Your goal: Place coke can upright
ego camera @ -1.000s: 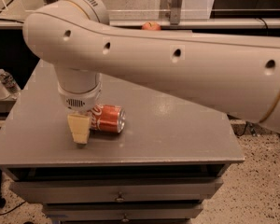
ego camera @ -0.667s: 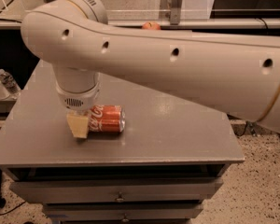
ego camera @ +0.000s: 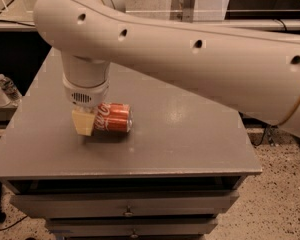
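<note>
The coke can [ego camera: 114, 118], red with white script, lies on its side with its silver top facing right. It hangs just above the grey table [ego camera: 190, 134], over a shadow. My gripper [ego camera: 88, 120] comes down from the big white arm [ego camera: 190, 49] and is shut on the can's left end. One tan finger [ego camera: 82, 122] shows in front of the can; the other is hidden behind it.
Clear plastic bottles [ego camera: 6, 88] stand on a lower surface off the table's left edge. Drawers with handles [ego camera: 126, 212] sit under the tabletop. The arm spans the upper right of the view and hides the table's far part.
The gripper and the coke can have risen together a little off the tabletop. The can is still on its side.
</note>
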Robot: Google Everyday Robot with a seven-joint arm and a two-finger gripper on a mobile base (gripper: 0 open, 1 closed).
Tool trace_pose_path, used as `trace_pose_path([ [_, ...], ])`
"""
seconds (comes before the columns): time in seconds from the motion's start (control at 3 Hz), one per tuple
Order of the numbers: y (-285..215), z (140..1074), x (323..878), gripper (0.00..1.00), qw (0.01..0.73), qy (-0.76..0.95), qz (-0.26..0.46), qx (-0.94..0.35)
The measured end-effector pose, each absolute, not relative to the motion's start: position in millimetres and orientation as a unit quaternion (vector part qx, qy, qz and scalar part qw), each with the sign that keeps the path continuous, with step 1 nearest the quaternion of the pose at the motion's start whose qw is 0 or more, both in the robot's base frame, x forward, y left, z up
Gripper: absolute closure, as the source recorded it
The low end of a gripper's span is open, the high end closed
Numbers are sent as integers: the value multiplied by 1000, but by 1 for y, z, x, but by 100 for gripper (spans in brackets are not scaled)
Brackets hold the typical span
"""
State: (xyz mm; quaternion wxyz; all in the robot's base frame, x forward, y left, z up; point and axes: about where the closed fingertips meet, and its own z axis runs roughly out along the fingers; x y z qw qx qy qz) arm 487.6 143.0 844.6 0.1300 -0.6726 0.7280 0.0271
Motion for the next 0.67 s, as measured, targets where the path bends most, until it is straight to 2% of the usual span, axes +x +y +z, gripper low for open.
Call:
trace_pose_path([
  [0.67,146,895,522,100,232,695,154,-662],
])
